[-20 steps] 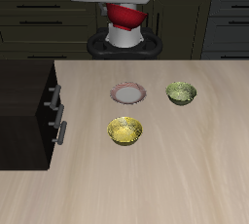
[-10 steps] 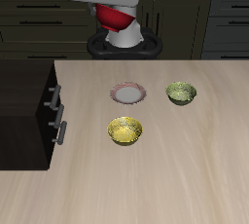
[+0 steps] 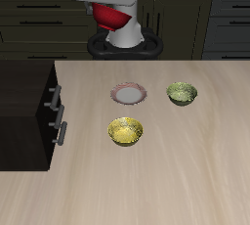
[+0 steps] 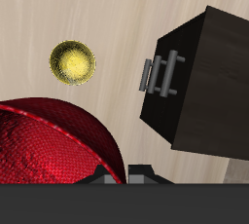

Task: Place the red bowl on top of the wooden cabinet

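Carrying the red bowl (image 3: 111, 17) high above the table's back edge, my gripper (image 3: 109, 9) pinching its rim. I judge this the transport step. Next, I must swing across over the wooden cabinet (image 3: 21, 112) and lower onto its flat top.

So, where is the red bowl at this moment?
The red bowl hangs in the claw, lifted high over the back of the table. The wrist view shows the wooden cabinet and the yellow bowl below it.
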{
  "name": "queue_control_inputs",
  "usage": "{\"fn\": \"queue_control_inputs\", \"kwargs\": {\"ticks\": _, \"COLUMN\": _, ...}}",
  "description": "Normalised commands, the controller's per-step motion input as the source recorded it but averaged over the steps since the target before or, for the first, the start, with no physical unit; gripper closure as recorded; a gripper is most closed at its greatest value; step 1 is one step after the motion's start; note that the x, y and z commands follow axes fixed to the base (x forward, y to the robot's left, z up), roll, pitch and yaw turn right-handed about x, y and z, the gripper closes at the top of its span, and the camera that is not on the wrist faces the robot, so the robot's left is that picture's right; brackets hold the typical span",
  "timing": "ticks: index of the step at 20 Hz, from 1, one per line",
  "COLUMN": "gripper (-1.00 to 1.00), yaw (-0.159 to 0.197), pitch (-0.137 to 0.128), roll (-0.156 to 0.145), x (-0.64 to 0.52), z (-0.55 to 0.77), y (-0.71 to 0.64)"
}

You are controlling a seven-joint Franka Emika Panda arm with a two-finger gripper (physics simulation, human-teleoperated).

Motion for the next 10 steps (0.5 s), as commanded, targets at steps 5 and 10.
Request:
{"fn": "queue_control_inputs", "kwargs": {"ticks": 5, "gripper": 1.0, "yaw": -0.029, "pitch": 0.029, "roll": 0.141, "x": 0.04, "z": 0.02, "y": 0.0}}
{"fn": "queue_control_inputs", "kwargs": {"ticks": 10, "gripper": 1.0, "yaw": -0.002, "pitch": 0.014, "roll": 0.108, "x": 0.0, "z": -0.06, "y": 0.07}}
